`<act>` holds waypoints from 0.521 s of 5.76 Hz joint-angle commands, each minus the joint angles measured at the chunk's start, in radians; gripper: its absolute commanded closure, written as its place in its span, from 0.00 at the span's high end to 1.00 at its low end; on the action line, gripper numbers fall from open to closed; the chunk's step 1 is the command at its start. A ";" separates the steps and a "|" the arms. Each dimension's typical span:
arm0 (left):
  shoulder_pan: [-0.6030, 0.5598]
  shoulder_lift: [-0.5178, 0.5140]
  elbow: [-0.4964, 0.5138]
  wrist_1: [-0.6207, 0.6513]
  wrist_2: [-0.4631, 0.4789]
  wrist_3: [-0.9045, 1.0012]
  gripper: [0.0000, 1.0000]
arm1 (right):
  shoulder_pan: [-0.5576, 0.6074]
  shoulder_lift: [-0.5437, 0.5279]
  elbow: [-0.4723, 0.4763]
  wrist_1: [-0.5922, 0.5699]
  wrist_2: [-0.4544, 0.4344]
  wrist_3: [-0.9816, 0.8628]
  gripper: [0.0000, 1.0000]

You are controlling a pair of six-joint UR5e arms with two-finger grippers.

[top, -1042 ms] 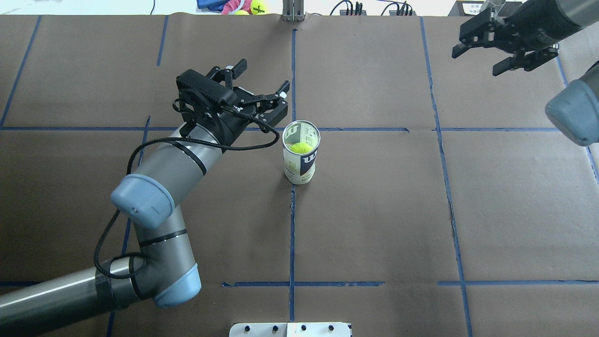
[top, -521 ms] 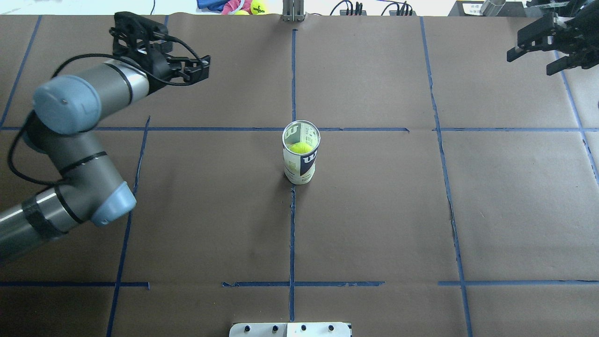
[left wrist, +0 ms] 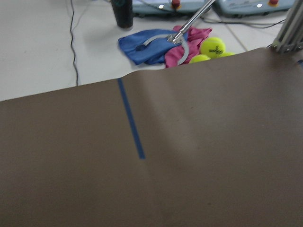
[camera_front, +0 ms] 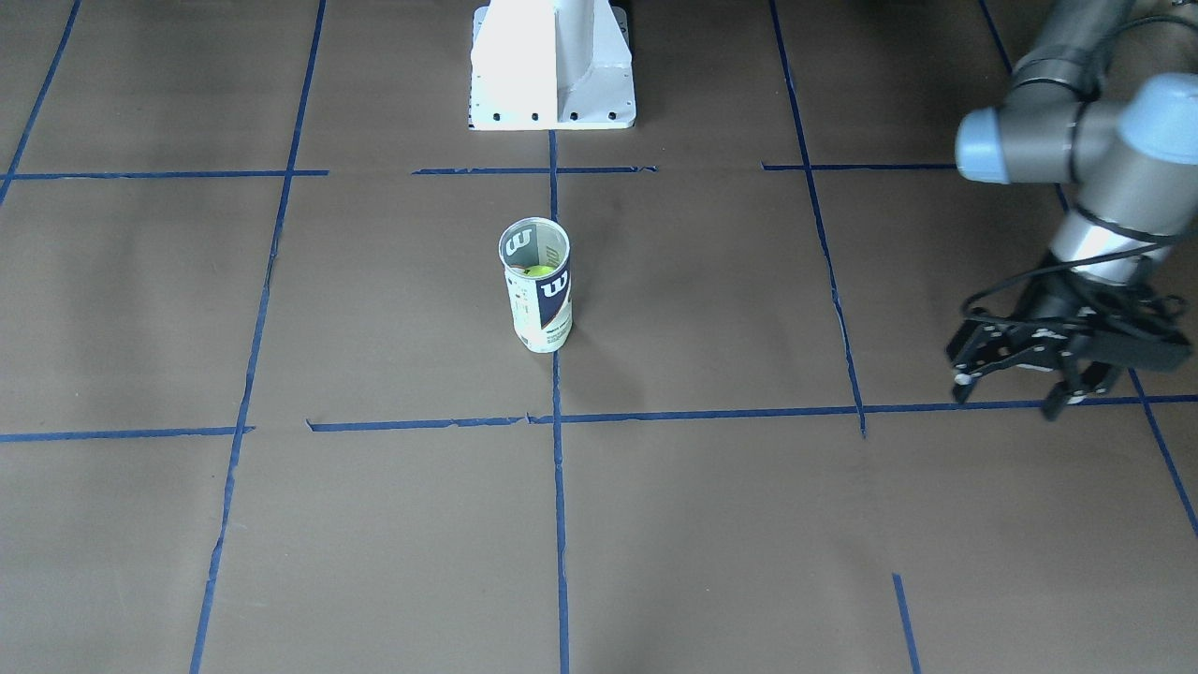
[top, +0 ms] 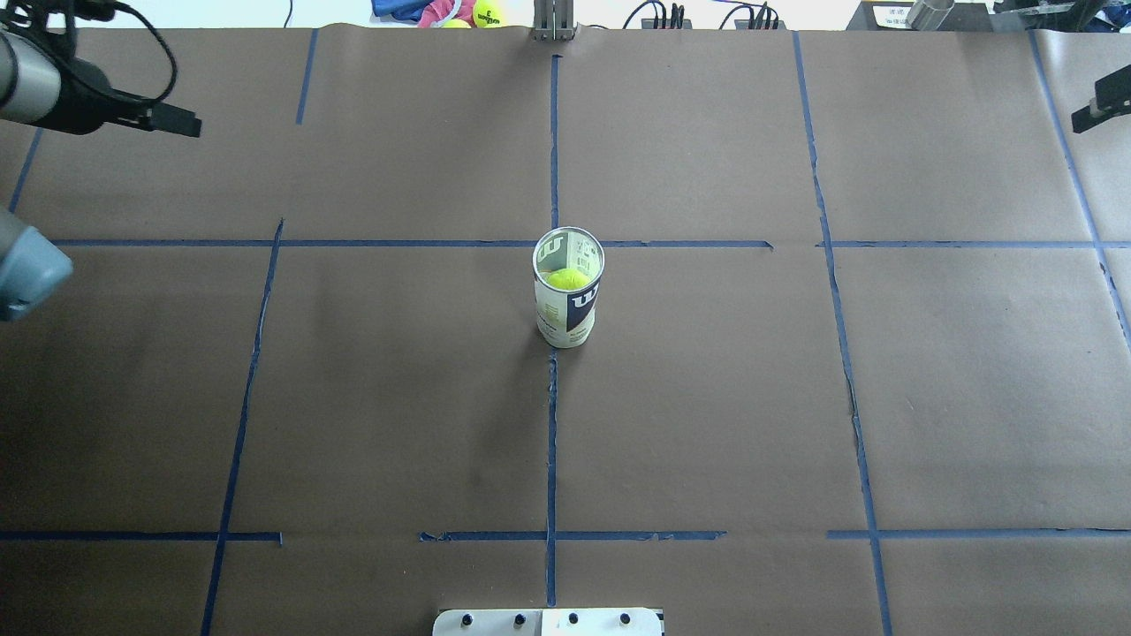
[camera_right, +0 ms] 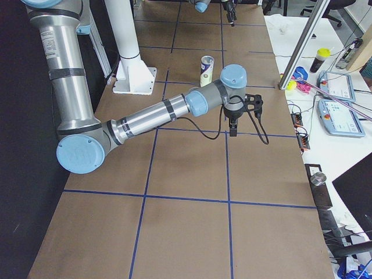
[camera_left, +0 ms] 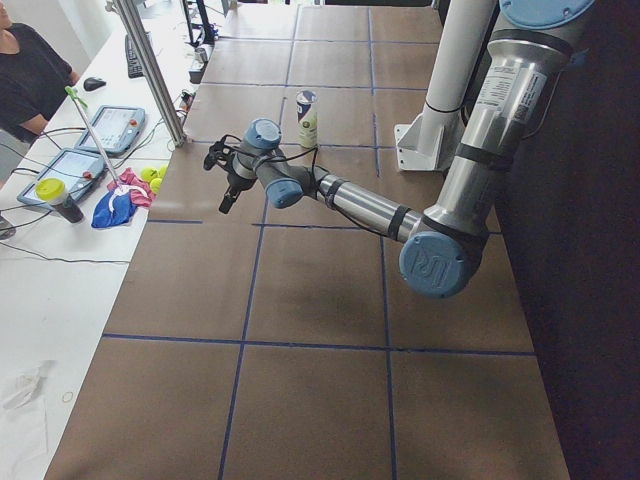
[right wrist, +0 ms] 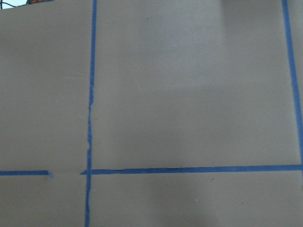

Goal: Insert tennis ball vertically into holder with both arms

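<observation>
The holder [top: 568, 305] stands upright at the table's middle, mouth up. It also shows in the front view [camera_front: 538, 300] and in both side views [camera_left: 307, 118] [camera_right: 206, 71]. The tennis ball [top: 568, 279] sits inside it, below the rim, and shows in the front view [camera_front: 538, 271]. My left gripper [camera_front: 1009, 398] is open and empty, far out to my left. Only one of its fingers [top: 181, 124] shows in the overhead view. My right gripper [camera_right: 235, 116] is far out to my right, its jaws spread and empty. One of its fingers [top: 1096, 110] pokes in at the overhead view's edge.
The white pedestal base [camera_front: 552, 65] stands at my side of the table. Spare tennis balls [left wrist: 215, 46] and a blue and pink cloth [left wrist: 156, 45] lie past the far edge. A metal post [top: 552, 22] stands at the far middle. An operator [camera_left: 25, 70] sits beyond.
My left gripper has swung from beside the holder out to the far left corner. My right gripper has moved further right, almost out of the overhead view. Holder and ball have not moved.
</observation>
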 commanded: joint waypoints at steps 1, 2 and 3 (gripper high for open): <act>-0.209 0.097 -0.006 0.177 -0.206 0.265 0.99 | 0.111 -0.012 -0.213 0.000 -0.002 -0.308 1.00; -0.292 0.117 -0.017 0.313 -0.288 0.386 1.00 | 0.140 -0.021 -0.307 0.000 -0.005 -0.411 1.00; -0.376 0.119 -0.026 0.468 -0.307 0.530 0.99 | 0.142 -0.032 -0.358 0.001 -0.003 -0.422 1.00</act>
